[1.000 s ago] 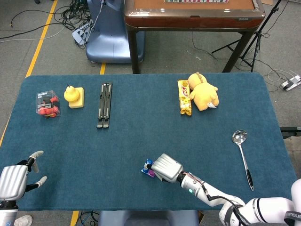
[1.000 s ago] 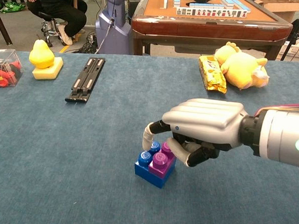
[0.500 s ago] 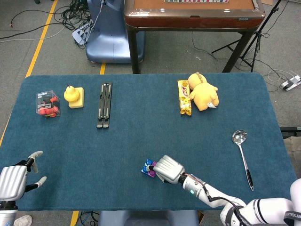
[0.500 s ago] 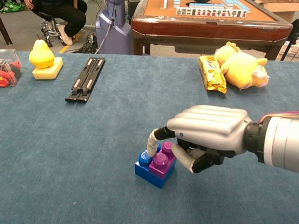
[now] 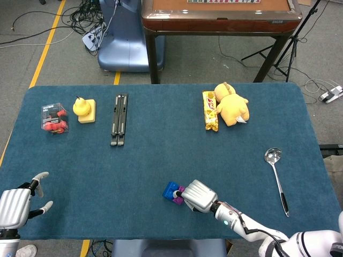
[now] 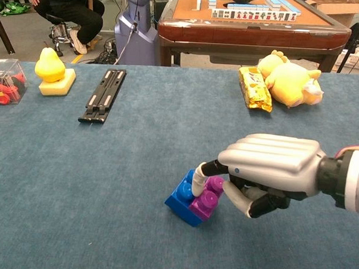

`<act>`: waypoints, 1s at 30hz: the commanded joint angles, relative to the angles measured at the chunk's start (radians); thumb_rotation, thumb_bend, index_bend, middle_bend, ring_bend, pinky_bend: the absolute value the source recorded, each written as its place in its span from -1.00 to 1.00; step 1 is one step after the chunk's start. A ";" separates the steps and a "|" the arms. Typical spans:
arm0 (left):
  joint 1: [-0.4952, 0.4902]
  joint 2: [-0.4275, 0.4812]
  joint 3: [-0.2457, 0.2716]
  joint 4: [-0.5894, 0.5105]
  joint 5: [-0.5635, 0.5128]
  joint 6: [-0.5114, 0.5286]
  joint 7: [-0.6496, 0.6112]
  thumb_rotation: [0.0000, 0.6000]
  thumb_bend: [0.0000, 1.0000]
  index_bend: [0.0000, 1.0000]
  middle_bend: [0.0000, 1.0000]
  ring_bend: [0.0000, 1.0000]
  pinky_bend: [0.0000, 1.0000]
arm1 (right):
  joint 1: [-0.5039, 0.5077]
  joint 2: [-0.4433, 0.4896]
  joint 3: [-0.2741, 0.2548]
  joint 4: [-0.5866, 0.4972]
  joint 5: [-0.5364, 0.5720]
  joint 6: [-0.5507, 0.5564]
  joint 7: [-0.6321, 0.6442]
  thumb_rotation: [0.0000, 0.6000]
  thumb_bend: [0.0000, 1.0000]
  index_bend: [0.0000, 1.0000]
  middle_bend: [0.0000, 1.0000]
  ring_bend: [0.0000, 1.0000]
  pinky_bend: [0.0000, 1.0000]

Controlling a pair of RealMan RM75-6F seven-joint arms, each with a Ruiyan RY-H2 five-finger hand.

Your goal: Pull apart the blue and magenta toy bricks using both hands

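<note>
The blue brick [image 6: 183,196] and magenta brick [image 6: 207,202] are joined and sit tilted on the blue table cloth [image 6: 76,183] near the front middle. My right hand [image 6: 267,171] reaches in from the right. One fingertip [image 6: 198,186] presses down on top of the pair, and the thumb lies against the magenta side. In the head view the blue brick [image 5: 171,189] shows just left of my right hand [image 5: 199,195]. My left hand [image 5: 16,206] hovers at the front left corner with fingers apart, holding nothing.
A yellow plush toy [image 5: 231,107] and a snack bar [image 5: 210,110] lie at the back right. A spoon [image 5: 276,176] lies at the right. A black folding stand [image 5: 119,119], a yellow pear [image 5: 83,108] and a clear box [image 5: 54,118] sit at the back left.
My right hand has drawn back toward the front right, dragging the joined bricks with it. The bricks have turned and tipped. The left hand has not moved.
</note>
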 commanded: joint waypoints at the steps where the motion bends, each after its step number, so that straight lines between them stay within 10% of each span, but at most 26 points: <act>1: 0.000 0.000 0.000 -0.001 0.001 0.000 0.001 1.00 -0.73 -0.43 0.16 0.10 0.46 | -0.015 0.013 -0.015 -0.008 -0.005 0.014 0.000 1.00 1.00 -0.37 0.97 1.00 1.00; 21: 0.000 -0.010 0.002 -0.005 0.006 -0.004 0.010 1.00 -0.73 -0.43 0.16 0.10 0.46 | -0.182 0.084 -0.101 -0.008 -0.184 0.220 0.164 1.00 0.97 -0.37 0.87 0.97 1.00; 30: -0.002 -0.011 0.000 -0.011 0.006 -0.005 0.015 1.00 -0.73 -0.43 0.16 0.10 0.46 | -0.283 0.037 -0.104 0.061 -0.262 0.362 0.232 1.00 -0.10 -0.37 0.23 0.45 0.70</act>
